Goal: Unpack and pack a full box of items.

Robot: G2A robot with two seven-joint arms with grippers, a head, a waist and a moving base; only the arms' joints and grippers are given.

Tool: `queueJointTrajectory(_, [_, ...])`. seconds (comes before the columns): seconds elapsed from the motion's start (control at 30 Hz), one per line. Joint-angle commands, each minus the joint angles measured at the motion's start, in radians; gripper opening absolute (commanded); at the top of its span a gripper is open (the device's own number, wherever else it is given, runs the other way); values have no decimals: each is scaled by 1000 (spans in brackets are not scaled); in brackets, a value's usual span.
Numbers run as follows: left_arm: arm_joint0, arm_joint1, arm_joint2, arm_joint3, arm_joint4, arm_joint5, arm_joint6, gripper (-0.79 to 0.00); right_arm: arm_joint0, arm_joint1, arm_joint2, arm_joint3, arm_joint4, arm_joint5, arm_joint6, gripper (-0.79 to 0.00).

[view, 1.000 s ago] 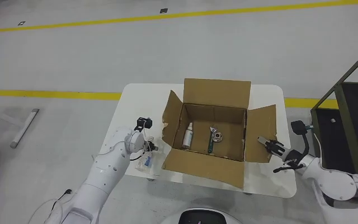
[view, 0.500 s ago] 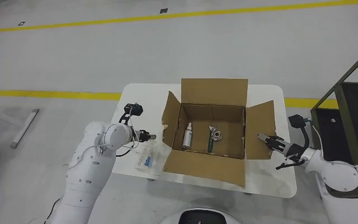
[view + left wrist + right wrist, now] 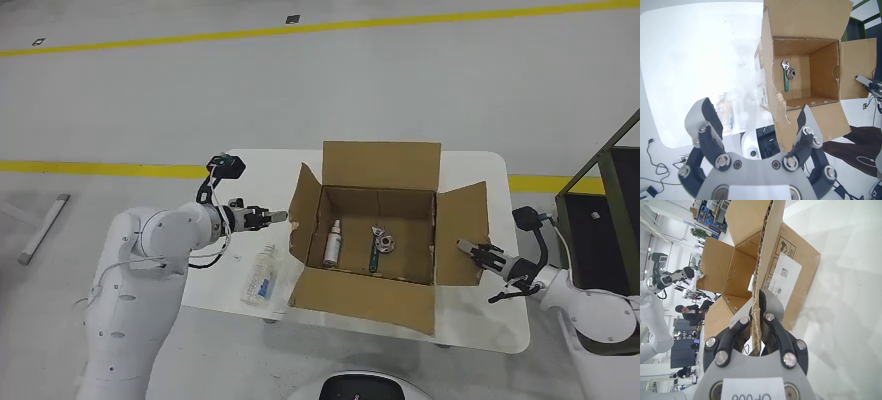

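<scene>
Cardboard flap (image 3: 762, 256) tight in R tool (image 3: 756, 301)

The left gripper (image 3: 755, 111) has two pale grey fingers faced with black ribbed pads (image 3: 710, 111). Black linkages (image 3: 710, 140) with round silver screws (image 3: 722, 160) join them to a grey plate with a white label (image 3: 758, 192) at the frame's bottom edge. The right gripper (image 3: 757, 306) is built alike. The left arm (image 3: 150, 240) and right arm (image 3: 592, 315) are glossy white and rounded. A thin, perhaps black, cable (image 3: 205, 262) loops under the left forearm.
</scene>
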Motion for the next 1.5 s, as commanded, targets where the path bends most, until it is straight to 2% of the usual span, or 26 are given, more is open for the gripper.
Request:
queueJointTrajectory(0.0, [-16, -4, 30, 22, -22, 12, 17, 0, 0, 1, -2, -1, 0, 2, -1, -785])
queueJointTrajectory(0.17, [-62, -15, 97, 108, -31, 40, 98, 0, -2, 3, -8, -1, 0, 9, -5, -785])
queueJointTrajectory(0.47, [-148, -31, 200, 295, -16, 0, 181, 0, -3, 6, -25, 3, 4, 15, -10, -785])
queueJointTrajectory(0.53, [-164, -34, 217, 328, 2, 3, 194, -215, -2, 7, -28, 4, 6, 18, -9, -785])
queueJointTrajectory(0.6, [-173, -36, 228, 351, -10, -2, 196, -640, 2, 8, -30, 7, 13, 22, -6, -785])
queueJointTrajectory(0.63, [-179, -37, 231, 362, -13, -4, 197, -785, 4, 8, -30, 9, 16, 24, -6, -785])
queueJointTrajectory(0.77, [-192, -39, 238, 403, -19, 20, 194, -785, 13, 10, -34, 15, 22, 30, -4, -785])
queueJointTrajectory(0.97, [-186, -38, 234, 402, -77, 8, 152, -785, 33, 13, -35, 23, 41, 38, -4, -785])
queueJointTrajectory(1.47, [-138, -15, 177, 294, -262, 49, -59, -785, 45, 23, -23, 21, 80, 68, 28, -785])
